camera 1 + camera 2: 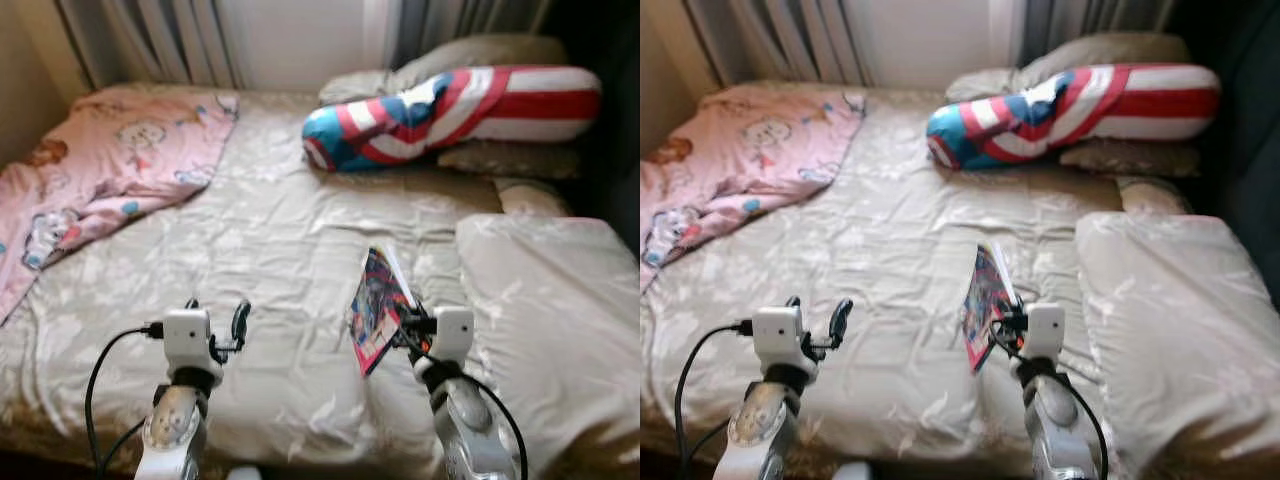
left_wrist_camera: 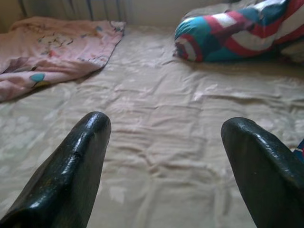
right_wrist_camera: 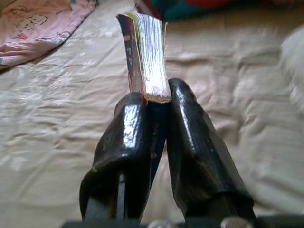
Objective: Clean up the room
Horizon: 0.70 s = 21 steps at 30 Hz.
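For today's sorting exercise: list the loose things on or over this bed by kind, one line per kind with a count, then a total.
Books: 1, the book held upright in the right gripper
Blankets: 1, the pink blanket
Bolster cushions: 1, the striped bolster
Beige pillows: 3, the large pillow and two by the bolster
Total: 6

— Where does the light come from?
— From the far side, through the pale curtains (image 1: 300, 40); they glare almost white, and the bed sheet (image 1: 270, 250) is washed out in soft daylight.
— Any dark parts?
— The far right corner falls into deep shade, and dim shadow lies under the striped pillow (image 1: 450, 110).
— Sharpness?
— Both eye views are soft and slightly blurred throughout. In the right wrist view the black fingers (image 3: 128, 142) carry bright highlights, and the right edge smears.
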Available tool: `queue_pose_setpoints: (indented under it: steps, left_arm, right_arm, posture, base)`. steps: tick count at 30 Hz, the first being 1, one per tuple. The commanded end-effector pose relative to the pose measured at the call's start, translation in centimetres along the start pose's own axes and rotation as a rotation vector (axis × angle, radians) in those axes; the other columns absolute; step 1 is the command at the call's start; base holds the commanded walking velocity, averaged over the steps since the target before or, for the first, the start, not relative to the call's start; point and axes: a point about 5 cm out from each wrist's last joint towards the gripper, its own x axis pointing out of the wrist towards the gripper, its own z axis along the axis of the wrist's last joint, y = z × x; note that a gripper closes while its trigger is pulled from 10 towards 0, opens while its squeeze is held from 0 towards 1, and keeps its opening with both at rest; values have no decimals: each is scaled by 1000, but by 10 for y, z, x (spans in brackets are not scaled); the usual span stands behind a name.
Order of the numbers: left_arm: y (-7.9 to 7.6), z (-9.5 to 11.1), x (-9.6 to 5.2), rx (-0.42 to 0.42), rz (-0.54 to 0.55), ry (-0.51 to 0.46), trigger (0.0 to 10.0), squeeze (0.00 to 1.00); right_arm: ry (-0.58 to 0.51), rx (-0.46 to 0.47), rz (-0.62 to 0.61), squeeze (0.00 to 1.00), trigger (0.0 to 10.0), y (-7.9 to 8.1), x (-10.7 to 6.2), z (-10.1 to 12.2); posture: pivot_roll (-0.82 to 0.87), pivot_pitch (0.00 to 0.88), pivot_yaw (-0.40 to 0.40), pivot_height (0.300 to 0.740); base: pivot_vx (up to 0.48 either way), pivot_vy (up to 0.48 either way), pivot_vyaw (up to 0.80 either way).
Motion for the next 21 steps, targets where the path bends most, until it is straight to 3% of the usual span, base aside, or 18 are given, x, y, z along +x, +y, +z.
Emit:
queue_pose_setpoints:
  steps: [1, 2, 7, 9, 16, 21]
  left_arm:
    - [-1, 5, -1, 4, -9, -10, 10000, 0]
    - [-1, 5, -1, 4, -9, -10, 10000, 0]
    - [1, 9, -4, 9, -12, -14, 10000, 0]
    - [1, 9, -5, 10, -12, -15, 10000, 0]
    - [10, 16, -22, 44, -20, 5, 10000, 0]
    - [13, 21, -32, 86, -46, 19, 10000, 0]
  right_arm:
    - [-11, 69, -11, 0, 10000, -1, 3, 2]
    - [-11, 69, -11, 0, 10000, -1, 3, 2]
    - [1, 316, -134, 0, 10000, -19, 20, 6]
    - [1, 332, -142, 0, 10000, -20, 21, 6]
    - [-16, 599, -92, 0, 10000, -18, 41, 17]
    - [-9, 639, -102, 0, 10000, -23, 44, 20]
  posture:
    - [27, 61, -11, 658]
    - [27, 61, -11, 658]
    - [59, 91, 3, 658]
    - [61, 94, 4, 658]
    - [123, 142, 41, 658]
    - [161, 167, 66, 658]
  base:
    - [0, 0, 0]
    - [0, 0, 0]
    - [0, 0, 0]
    - [0, 0, 0]
    - [0, 0, 0]
    - [0, 0, 0]
